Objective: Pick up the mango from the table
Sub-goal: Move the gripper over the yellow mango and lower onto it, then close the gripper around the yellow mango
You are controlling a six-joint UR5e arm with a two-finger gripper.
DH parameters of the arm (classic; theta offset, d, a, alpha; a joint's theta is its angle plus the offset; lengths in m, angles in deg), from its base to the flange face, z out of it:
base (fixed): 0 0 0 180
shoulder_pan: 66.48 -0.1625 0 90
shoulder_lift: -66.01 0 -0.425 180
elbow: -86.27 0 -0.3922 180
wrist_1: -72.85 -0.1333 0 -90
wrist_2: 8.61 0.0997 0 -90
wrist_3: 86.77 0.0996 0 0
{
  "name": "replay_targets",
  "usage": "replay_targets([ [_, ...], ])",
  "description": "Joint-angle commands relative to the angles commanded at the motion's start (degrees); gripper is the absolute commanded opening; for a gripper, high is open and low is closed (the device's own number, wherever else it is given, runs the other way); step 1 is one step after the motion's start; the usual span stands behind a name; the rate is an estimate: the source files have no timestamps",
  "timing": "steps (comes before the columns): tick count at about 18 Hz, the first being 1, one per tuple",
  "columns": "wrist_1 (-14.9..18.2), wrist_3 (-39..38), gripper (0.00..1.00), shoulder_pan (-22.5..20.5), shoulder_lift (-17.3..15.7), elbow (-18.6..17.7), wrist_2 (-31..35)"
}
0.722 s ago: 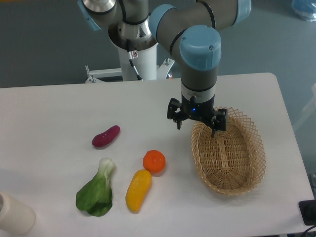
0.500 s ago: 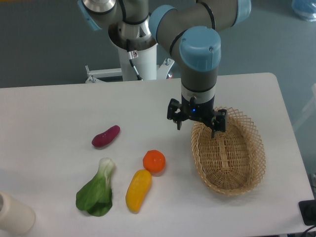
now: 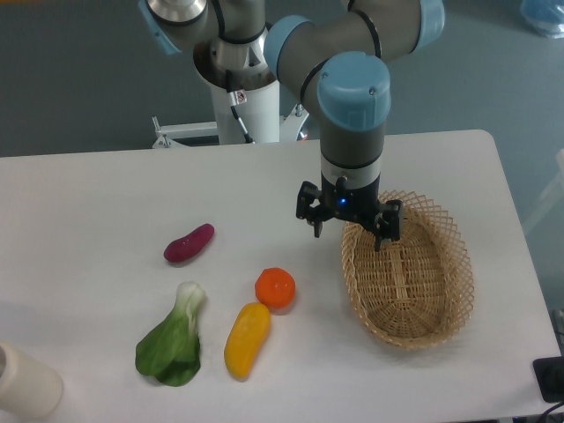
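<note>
1. The gripper hangs from the arm above the table, its two dark fingers spread wide with nothing between them.
2. A small blue light glows on the gripper body just above the jaws. No brand, label or writing can be read anywhere in view.
3. One finger sits over bare tabletop; the other sits over the upper-left part of a woven basket. That finger does not touch the rim.
4. The basket lies just right of and below the jaws, an oval of pale wicker with an open-weave edge. It is empty.
5. An orange sits down and left of the jaws, near them, on the table.
6. The mango lies farther down and left, beyond the orange. It is yellow, elongated, and its upper end is just beside the orange, perhaps touching it. It rests on the table, well apart from the jaws.
7. A leafy green vegetable with a pale stalk lies left of the mango, apart from it.
8. A purple sweet potato lies far left of the jaws, at about their height in the picture.
9. A pale cylinder sits at the lower left corner, partly cut off by the edge.
10. Nothing lies between the jaws and the mango except the orange, which sits near the direct line.
</note>
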Motion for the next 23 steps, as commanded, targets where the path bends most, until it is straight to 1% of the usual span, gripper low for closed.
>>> replay_targets([
  [2, -1.06, -0.98, 1.0, 1.76, 1.31, -1.14, 0.0],
  [4, -1.16, -3.78, 1.0, 2.9, 3.42, -1.32, 0.26],
  [5, -2.03, -5.19, 1.0, 3.26, 4.04, -1.15, 0.18],
  [6, -4.65, -5.81, 1.0, 3.78, 4.39, -1.32, -0.43],
  [7, -6.24, -6.08, 1.0, 4.66, 5.01, -1.41, -1.92],
  [10, -7.83, -7.92, 1.0, 5.72, 7.2, -1.41, -1.76],
  [11, -8.88, -9.06, 1.0, 6.85, 7.82, -1.24, -1.76],
  [12, -10.11, -10.02, 1.0, 8.26, 8.87, -1.32, -1.67],
  [14, -12.22, -10.3, 1.0, 9.58, 11.59, -1.41, -1.41],
  [16, -13.37, -10.39, 1.0, 11.07, 13.27, -1.41, -1.49],
  [17, -14.33, -10.3, 1.0, 11.95, 14.84, -1.15, -1.41],
  [18, -14.95, -10.39, 1.0, 12.13, 15.38, -0.71, -1.41],
  [23, -15.13, -10.12, 1.0, 13.37, 16.53, -1.5, -1.32],
])
